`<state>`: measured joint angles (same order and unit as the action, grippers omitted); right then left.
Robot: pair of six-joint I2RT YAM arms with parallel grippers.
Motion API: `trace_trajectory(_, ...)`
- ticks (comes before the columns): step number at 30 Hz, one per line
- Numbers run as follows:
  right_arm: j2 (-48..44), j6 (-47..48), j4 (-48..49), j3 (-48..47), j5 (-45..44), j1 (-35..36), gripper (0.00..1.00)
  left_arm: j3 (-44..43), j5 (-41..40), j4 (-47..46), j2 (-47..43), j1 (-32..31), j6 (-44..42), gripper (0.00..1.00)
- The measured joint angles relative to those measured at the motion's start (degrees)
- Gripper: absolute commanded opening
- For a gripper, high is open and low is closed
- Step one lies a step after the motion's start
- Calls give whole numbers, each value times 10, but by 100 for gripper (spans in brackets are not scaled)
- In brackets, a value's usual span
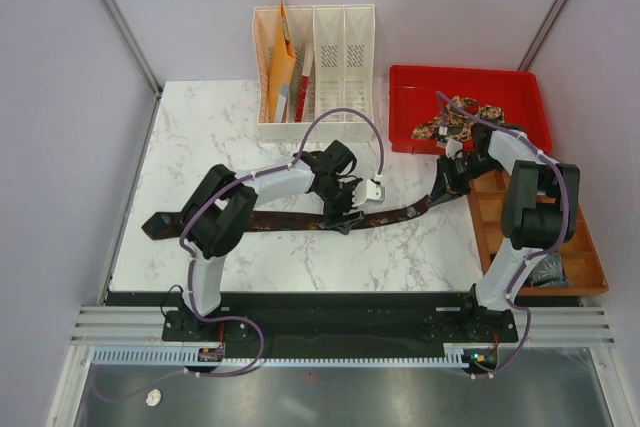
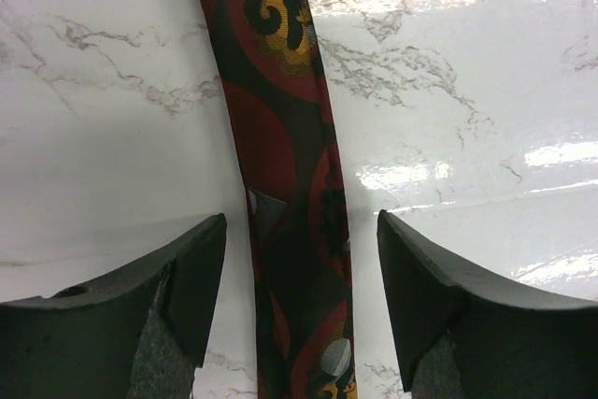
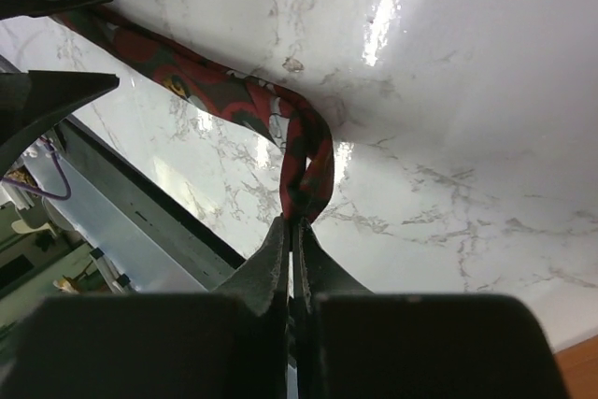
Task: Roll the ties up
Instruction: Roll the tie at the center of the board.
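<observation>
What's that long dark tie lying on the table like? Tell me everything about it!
The tie is a long, narrow strip of soft fabric, dark maroon with red swirls and small gold and grey shapes. It lies flat, stretched across the white marble table. The left gripper sits over its middle, jaws open on either side, not squeezing it. Its right end is folded into a small loop, and the right gripper has its jaws shut on that fold.
</observation>
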<state>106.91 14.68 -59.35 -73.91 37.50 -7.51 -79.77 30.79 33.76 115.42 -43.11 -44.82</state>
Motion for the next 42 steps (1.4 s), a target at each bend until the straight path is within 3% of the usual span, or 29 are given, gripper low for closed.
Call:
trace_trajectory(6, -4, -20, 4, 9, 24, 24, 0, 11, -7, -21, -4, 0, 11, 53)
trace_trajectory(28, 29, -172, 150, 70, 106, 177, 0, 21, -6, -44, -5, 4, 19, 45)
trace_trajectory(32, 42, -211, 195, 77, 112, 208, 0, 24, -5, -48, -7, 4, 19, 49)
trace_trajectory(35, 53, -227, 221, 80, 115, 221, 0, 30, -1, -51, -10, 5, 19, 63)
trace_trajectory(42, 80, -247, 249, 91, 124, 223, 0, 86, 18, -76, -59, 12, 21, 71)
